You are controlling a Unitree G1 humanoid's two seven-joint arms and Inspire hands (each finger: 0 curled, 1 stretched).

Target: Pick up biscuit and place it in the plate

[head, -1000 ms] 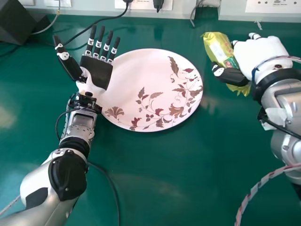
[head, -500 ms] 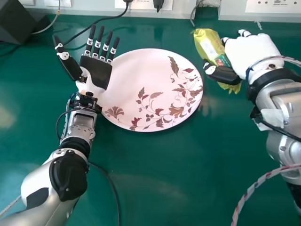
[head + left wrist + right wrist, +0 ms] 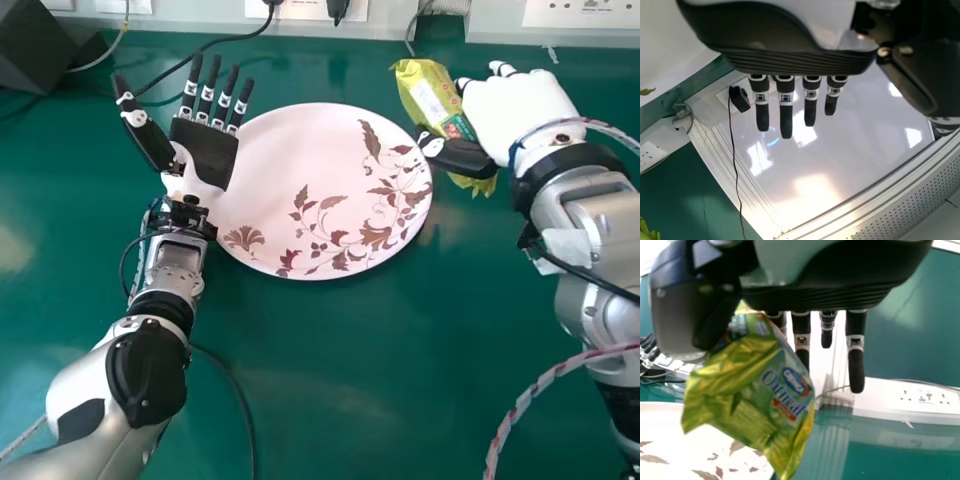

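Biscuit packet [image 3: 428,96]: glossy, creased, yellow-green, with pale panel and blue-and-red oval emblem. I held it near floral plate's [image 3: 290,150] far right rim, right fingers [image 3: 502,69] and thumb pinching it; left fingers [image 3: 208,103] stood straight, spread.

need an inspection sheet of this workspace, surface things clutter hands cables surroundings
surface: green tabletop, glossy, with light reflections
plate: flat on the table, leaf pattern, no biscuit on it
biscuit packet: crinkled yellow-green wrapper, in the right hand, by the plate's far right edge
clutter: black box at the far left
left hand: open, palm up, at the plate's left side
right hand: thumb pinching the packet
cables: black cable beyond the plate; dark cable beside the left forearm; red-and-white braided cable near the right arm
surroundings: socket panel along the far edge
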